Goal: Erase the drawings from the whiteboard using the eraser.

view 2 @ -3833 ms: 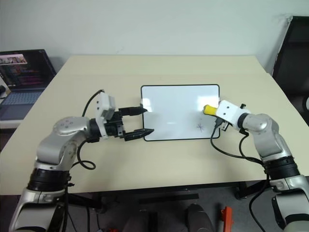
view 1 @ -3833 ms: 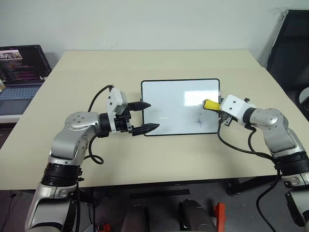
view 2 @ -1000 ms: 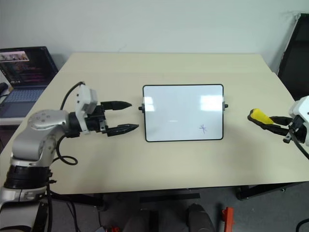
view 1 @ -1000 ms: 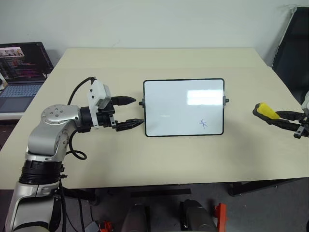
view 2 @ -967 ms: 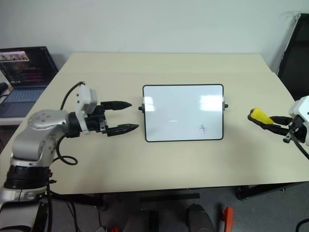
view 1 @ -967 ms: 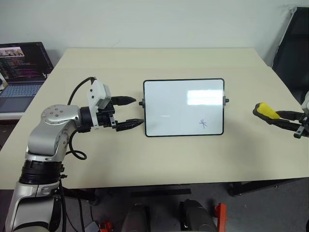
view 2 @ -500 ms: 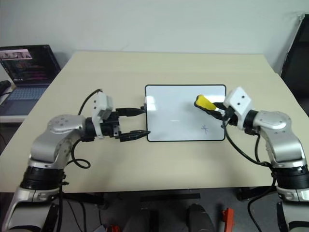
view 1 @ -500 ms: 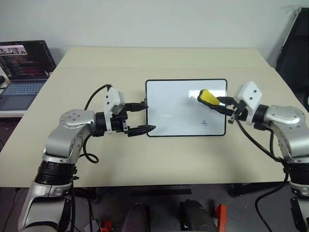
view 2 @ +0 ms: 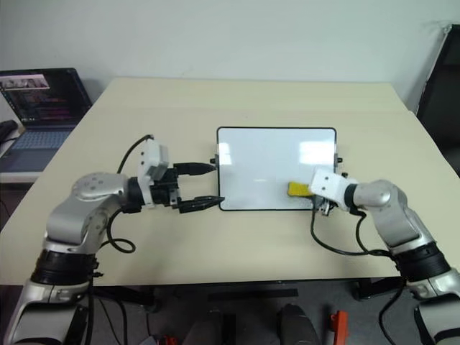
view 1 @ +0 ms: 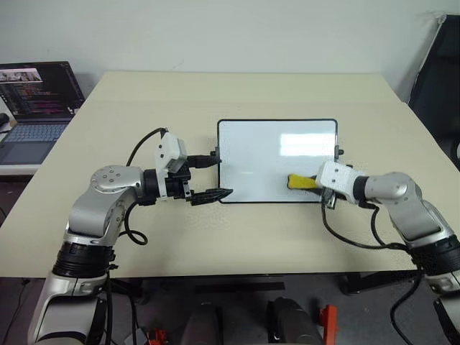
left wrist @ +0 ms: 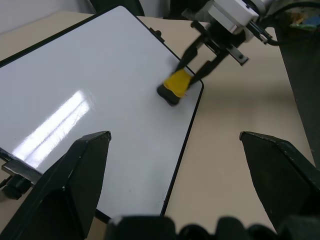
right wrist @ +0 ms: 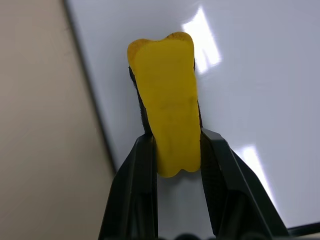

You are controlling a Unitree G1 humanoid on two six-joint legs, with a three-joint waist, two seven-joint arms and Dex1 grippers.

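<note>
The whiteboard [view 1: 267, 147] lies flat at the middle of the table, glossy white in a thin black frame. My right gripper [view 1: 307, 182] is shut on the yellow eraser [view 1: 299, 181], whose dark base presses on the board near its front right corner [right wrist: 167, 95]. My left gripper [view 1: 222, 174] stands open at the board's left short side, one finger by the small knob and the other at the front left corner. The drawings are hidden; no blue mark shows on the bare part of the board [left wrist: 100, 90].
The beige table [view 1: 237, 90] has free room all around the board. An open laptop [view 1: 32, 93] with a lit screen sits on a lower surface at the far left. A black chair [view 1: 438, 68] stands past the table's right edge.
My right gripper swung in from right of the board with the eraser, then dropped onto the spot near the front right corner where the small blue star showed. The left gripper closed in on the board's left side.
</note>
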